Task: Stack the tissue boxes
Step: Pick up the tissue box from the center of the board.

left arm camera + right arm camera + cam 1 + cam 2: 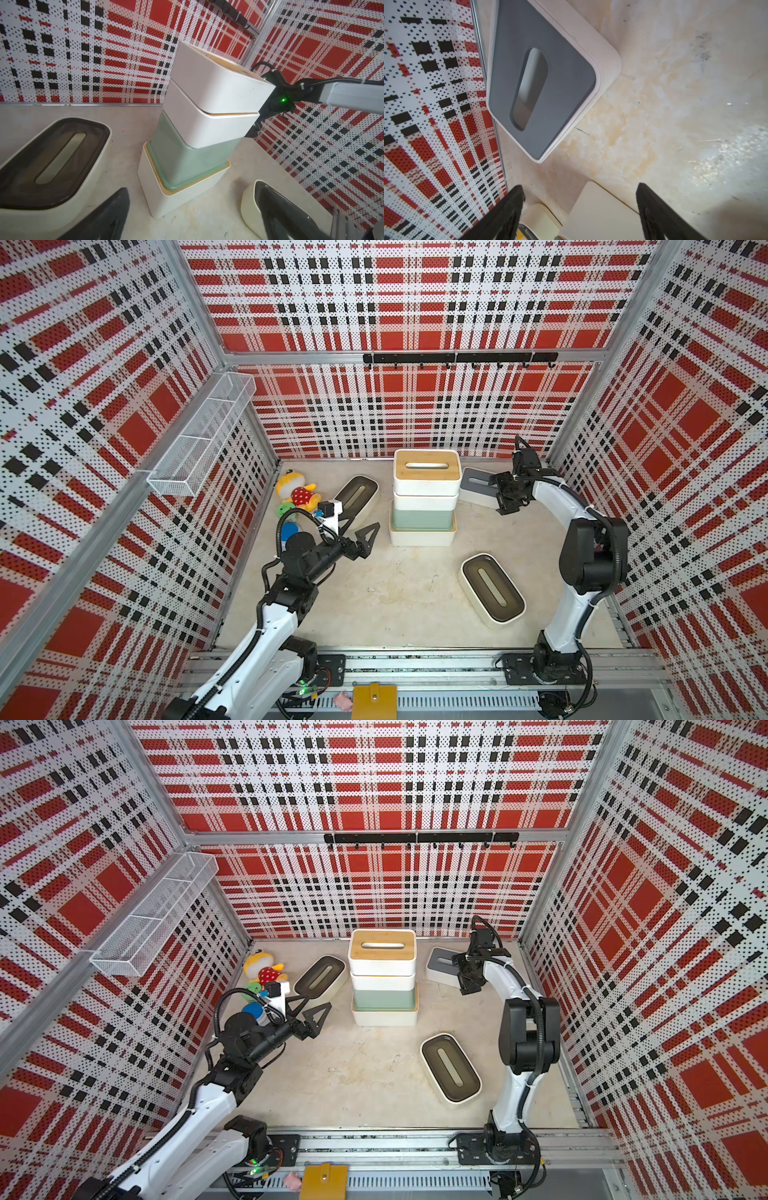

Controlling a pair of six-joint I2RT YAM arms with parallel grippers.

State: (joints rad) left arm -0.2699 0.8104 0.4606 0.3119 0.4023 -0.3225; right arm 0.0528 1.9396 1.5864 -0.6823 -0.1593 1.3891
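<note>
**Right wrist view: open claw poised short of grey-lidded box**

The right gripper [579, 187] hangs with its jaws spread wide and nothing clamped between them. The grey-lidded tissue box [542, 83] lies flat on the table [675, 104] just ahead of the fingertips, apart from them, with one long side close to the plaid back wall. In both top views this claw sits at the end of that box farthest from the stack.

To the box's other side stands the stack, four high: a bottom white box [419, 537], a mint-green box [422, 518], a middle white box [426, 502] and a tan-lidded top box [427, 466].

The left gripper [361, 531], also wide open and empty, points at the stack from the opposite side. One olive-lidded box [357, 495] lies just beside it, next to a plush toy [297, 491]. A second olive-lidded box [492, 593] lies well apart, toward the front.
</note>
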